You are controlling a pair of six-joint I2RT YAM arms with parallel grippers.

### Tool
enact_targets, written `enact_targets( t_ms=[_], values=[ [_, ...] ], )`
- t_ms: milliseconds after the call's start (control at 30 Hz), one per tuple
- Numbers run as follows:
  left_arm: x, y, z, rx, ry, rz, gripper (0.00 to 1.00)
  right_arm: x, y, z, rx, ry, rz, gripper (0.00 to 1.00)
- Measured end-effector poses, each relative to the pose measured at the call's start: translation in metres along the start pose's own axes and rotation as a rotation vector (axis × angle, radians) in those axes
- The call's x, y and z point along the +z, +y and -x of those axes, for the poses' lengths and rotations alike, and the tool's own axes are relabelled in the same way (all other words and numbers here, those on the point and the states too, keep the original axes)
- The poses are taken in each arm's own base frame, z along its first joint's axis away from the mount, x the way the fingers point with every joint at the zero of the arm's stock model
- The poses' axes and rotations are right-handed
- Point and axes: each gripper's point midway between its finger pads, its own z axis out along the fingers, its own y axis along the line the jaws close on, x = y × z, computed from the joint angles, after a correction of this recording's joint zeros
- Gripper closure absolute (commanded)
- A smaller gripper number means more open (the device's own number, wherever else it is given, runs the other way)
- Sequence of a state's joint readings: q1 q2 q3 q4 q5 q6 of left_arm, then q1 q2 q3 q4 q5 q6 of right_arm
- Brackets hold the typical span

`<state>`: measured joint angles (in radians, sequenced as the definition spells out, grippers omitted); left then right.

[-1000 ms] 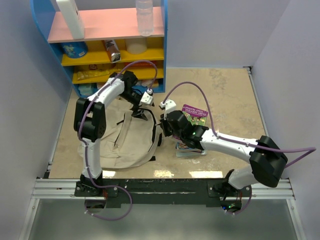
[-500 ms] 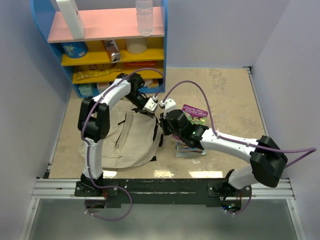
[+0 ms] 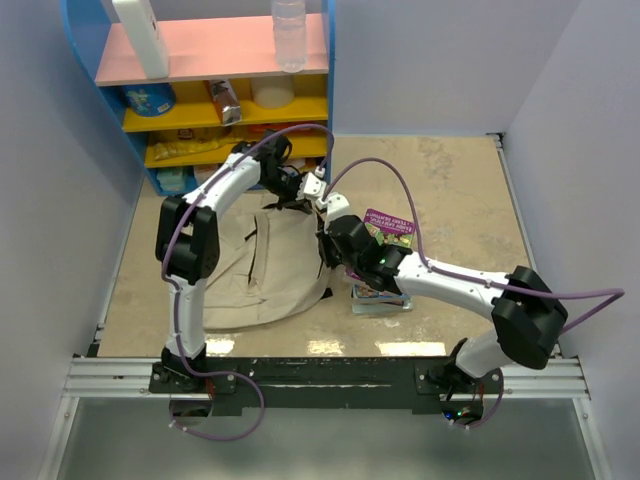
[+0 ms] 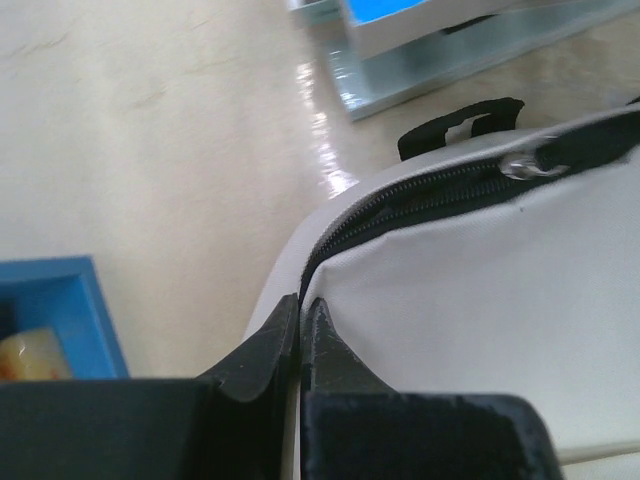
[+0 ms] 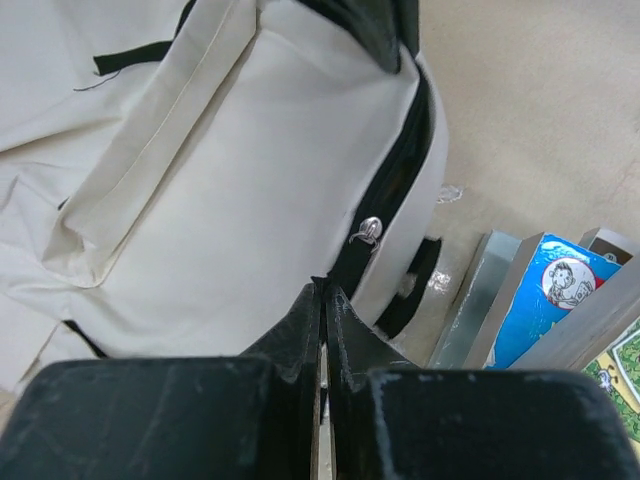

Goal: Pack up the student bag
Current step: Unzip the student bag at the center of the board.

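The student bag [image 3: 270, 275], beige with black zippers, lies on the table left of centre, its top end drawn up between both arms. My left gripper [image 3: 300, 205] is shut on the bag's fabric edge at the zipper line [image 4: 400, 200]; the fingertips [image 4: 290, 320] pinch it in the left wrist view. My right gripper [image 3: 325, 258] is shut on the black zipper band at the bag's right side, just below a silver zipper pull [image 5: 370, 230]. The bag's cream panel [image 5: 230, 200] fills the left and middle of the right wrist view.
A blue shelf unit [image 3: 230, 110] with yellow and pink boards stands at the back left, holding snacks and a clear bottle [image 3: 288, 35]. A stack of books [image 3: 380, 293] and a purple book [image 3: 392, 228] lie just right of the bag. Walls close in both sides.
My left gripper has moved right to the bag's top and gone from open to shut on its edge. The bag's top has been pulled up and rightwards. The right gripper has kept its grip.
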<state>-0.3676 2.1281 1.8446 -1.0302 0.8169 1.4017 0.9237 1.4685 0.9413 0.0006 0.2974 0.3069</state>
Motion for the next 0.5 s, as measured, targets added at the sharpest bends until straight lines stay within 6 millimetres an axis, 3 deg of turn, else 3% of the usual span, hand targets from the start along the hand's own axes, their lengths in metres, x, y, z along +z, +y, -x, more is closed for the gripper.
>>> enact_targets(
  t_ms=[267, 500],
  values=[
    [-0.017, 0.051, -0.015, -0.151, 0.076, 0.201, 1.0, 0.002, -0.002, -0.006, 0.001, 0.024, -0.014, 1.0],
    [-0.024, 0.06, -0.028, -0.224, 0.073, 0.245, 1.0, -0.011, -0.006, -0.006, 0.008, 0.022, -0.015, 1.0]
  ],
)
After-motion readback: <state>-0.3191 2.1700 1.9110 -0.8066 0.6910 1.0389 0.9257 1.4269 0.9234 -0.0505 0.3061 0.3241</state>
